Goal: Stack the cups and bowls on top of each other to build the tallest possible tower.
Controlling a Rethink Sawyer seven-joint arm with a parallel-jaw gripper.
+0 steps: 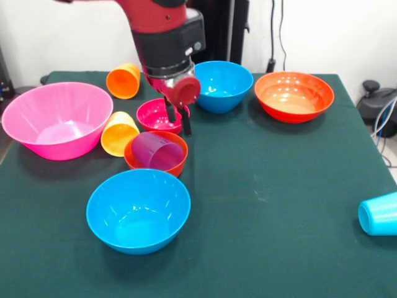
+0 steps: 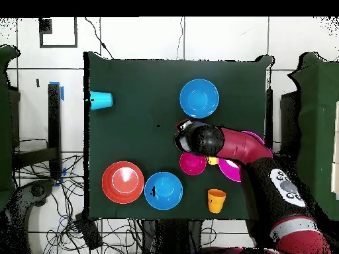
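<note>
Centre frame: purple cup (image 1: 156, 153) nested in small orange bowl (image 1: 156, 155); other pieces unstacked; gripper (image 1: 177, 117) slightly open, empty.

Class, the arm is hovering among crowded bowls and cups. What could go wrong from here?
1. The end effector hangs over the small magenta bowl beside the purple cup lying in the small orange bowl; descending may knock that pair apart.
2. The light blue cup lies at the table's edge and could roll off.
</note>
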